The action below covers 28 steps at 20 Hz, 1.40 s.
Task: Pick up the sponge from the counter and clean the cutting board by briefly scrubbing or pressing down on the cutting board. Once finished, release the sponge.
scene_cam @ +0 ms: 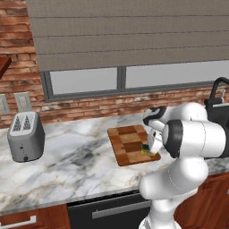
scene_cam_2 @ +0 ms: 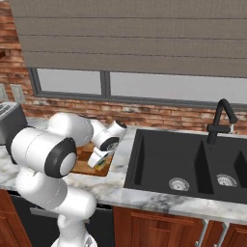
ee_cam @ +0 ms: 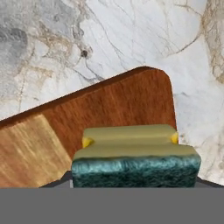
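Holding the sponge (ee_cam: 135,164) between its fingers, the end effector (scene_cam: 150,150) sits low over the board (scene_cam: 129,143) at the centre right of the left base view. The sponge (scene_cam: 145,148) lies at the board's near right corner, apparently pressed on the wood. In the hand view its green face fills the lower middle, the board (ee_cam: 109,109) above it and marble bench (ee_cam: 131,30) across the top. A toaster (scene_cam: 26,136) stands at left, well apart.

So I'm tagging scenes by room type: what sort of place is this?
A rendered home kitchen, most likely: marble counter with a toaster, a black double sink with faucet, wood cabinets below.
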Available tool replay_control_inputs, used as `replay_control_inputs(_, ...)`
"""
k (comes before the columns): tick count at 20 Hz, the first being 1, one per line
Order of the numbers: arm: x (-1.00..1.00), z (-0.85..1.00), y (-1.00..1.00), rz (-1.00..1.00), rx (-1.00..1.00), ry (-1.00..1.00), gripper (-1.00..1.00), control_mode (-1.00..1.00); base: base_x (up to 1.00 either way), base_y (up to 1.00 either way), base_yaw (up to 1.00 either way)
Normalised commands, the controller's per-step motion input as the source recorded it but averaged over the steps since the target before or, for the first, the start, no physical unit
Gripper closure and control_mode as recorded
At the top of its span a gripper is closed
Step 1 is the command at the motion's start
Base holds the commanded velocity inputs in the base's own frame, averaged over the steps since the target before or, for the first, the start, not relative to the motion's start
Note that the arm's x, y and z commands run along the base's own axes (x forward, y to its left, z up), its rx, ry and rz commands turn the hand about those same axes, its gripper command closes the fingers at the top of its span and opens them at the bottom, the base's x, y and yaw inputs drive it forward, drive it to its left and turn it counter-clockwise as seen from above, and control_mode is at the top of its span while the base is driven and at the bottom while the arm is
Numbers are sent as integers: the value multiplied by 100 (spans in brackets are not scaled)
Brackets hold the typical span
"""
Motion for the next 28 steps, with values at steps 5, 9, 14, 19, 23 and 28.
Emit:
replay_control_inputs(5,0,-26,0,0,-17,0,100,-100,0,0,0)
replay_control_inputs(9,0,-18,0,1,-10,0,100,-100,0,0,0)
replay_control_inputs(14,1,-27,-1,6,-4,-3,100,-100,0,0,0)
replay_control_inputs(19,-1,-39,-8,5,0,-14,100,-100,0,0,0)
replay_control_inputs(23,0,-39,-11,4,3,-5,100,-100,0,0,0)
replay_control_inputs(28,0,-33,-7,3,7,0,100,-100,0,0,0)
